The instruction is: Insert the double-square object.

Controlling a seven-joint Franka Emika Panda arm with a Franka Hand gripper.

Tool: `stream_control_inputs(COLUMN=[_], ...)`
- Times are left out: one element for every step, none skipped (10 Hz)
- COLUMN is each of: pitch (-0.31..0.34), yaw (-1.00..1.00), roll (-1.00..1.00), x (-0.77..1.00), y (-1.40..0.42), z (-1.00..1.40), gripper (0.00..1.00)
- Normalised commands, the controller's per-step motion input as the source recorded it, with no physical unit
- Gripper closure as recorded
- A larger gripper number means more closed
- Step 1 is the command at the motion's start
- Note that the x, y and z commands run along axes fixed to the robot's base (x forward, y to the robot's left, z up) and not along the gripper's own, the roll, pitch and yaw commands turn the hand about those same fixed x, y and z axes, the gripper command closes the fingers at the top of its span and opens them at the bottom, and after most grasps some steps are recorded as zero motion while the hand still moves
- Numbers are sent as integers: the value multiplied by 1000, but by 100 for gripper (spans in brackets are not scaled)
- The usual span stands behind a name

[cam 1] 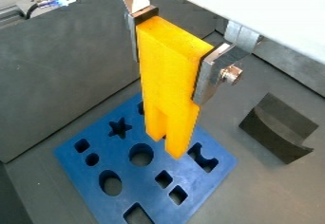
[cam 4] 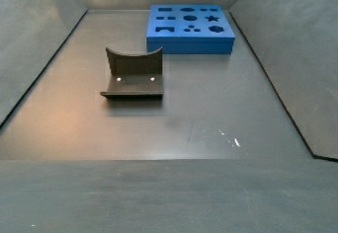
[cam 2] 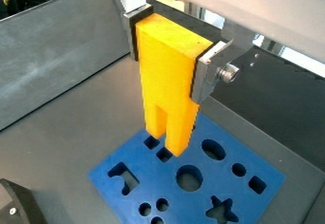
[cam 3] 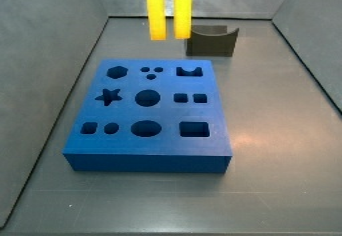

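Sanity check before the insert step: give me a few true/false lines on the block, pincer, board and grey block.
1. The pincer is shut on the yellow block, in both wrist views. True.
2. The yellow block's prongs are already seated in the blue board. False: in a side view the block hangs above the board, prongs down, not inserted.
3. The grey block lies on the floor, apart from the board. True.
4. The grey block sits in one of the board's cutouts. False: it lies off the board.
5. The board has a star-shaped cutout. True.
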Motion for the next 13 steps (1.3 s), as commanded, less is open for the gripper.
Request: stream_control_inputs(pitch=[0, 0, -27, 0, 50, 90, 97, 111, 141, 243, 263, 163, 99], yaw=[-17, -134, -120, -157, -189, -169, -137, -100, -60, 0, 0, 0, 0], roll=[54, 100, 71, 107, 130, 117, 77, 56, 63, 109, 47, 3, 44], x=[160, 366, 463, 629, 757, 791, 806, 786, 774, 686, 491, 417, 163], y=[-14, -66, -57, -60, -60, -63, -37, -26, -31, -63, -71, -83, -40], z=[-206, -437, -534, -543, -500, -434, -354, -297, -280, -251, -151, -114, -89], gripper=[100, 100, 100, 100, 100, 100, 100, 100, 100, 100, 100, 100, 100])
